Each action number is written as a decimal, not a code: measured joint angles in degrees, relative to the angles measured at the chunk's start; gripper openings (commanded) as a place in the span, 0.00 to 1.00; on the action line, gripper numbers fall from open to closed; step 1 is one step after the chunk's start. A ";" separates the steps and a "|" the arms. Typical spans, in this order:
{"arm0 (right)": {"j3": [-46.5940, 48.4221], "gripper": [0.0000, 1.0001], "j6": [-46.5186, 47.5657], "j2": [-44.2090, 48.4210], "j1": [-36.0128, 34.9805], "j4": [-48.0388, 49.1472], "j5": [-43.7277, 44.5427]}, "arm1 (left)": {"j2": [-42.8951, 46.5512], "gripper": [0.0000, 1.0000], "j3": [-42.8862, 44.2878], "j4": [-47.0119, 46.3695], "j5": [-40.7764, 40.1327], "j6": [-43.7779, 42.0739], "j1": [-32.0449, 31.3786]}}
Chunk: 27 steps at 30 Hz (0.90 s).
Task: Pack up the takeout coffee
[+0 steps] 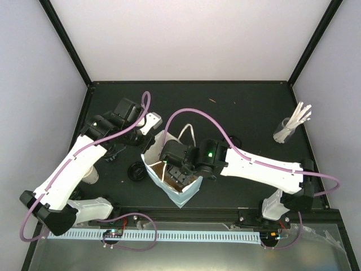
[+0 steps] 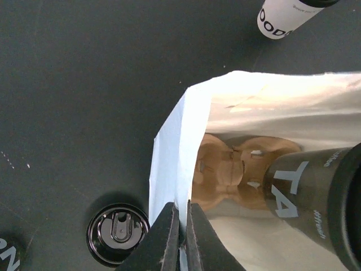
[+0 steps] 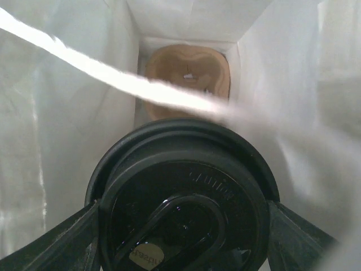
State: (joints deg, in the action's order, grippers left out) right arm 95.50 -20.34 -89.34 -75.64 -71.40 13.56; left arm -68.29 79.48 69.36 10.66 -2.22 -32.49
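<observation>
Pincer of the left arm [image 2: 181, 211] is closed tight, and between its two fingers it pinches the thin upper edge of the light-blue paper bag [image 2: 169, 152] at the bag's left side. The bag stands open in the middle of the dark bench [image 1: 225, 107]. The right pincer [image 3: 183, 226] is lowered into the mouth of the bag and has hold of one cup [image 3: 186, 186]: one finger [image 3: 62, 243] touches the black lid on one side and the other finger touches it on the opposite side, so the jaws stand wide but are closed on it. This cup is upright, its long axis is vertical, the lid faces up to the wrist camera and the bottom points down into the bag. Directly below, on the bag's floor, lies the brown pulp carrier [image 3: 189, 73], flat, with its holes facing up. The cup is above the carrier; I cannot tell if it is over one of the holes. A white handle [image 3: 141, 84] of the bag crosses the right wrist view between the camera and the carrier. Outside the bag, just beside its left wall, a second cup [image 2: 117, 234] stands on the bench with its lid up. A third cup [image 2: 282, 17] is farther away, cut by the edge of the left wrist view. A glass of white sticks [image 1: 290, 127] stands well apart at the right.
</observation>
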 measured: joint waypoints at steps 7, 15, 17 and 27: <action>0.04 0.56 -1.01 -1.60 -0.24 -0.70 1.38 | -0.72 0.02 0.76 0.48 -0.50 2.23 -0.44; -1.55 0.55 1.01 -0.76 -0.26 0.85 4.63 | -0.24 0.02 2.29 -0.26 -0.61 3.45 -1.03; -3.61 0.55 2.05 0.39 -0.24 2.10 5.81 | 0.09 0.01 2.95 -0.76 -0.66 3.48 -1.31; -5.07 0.55 3.82 1.22 -0.24 4.96 9.92 | 4.57 0.01 3.17 -6.36 -1.29 3.32 -2.75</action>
State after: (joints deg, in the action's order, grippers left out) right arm 90.43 -16.51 -88.12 -75.88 -66.43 23.49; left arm -63.72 82.65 63.00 9.37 1.10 -35.24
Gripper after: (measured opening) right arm 0.735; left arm 0.018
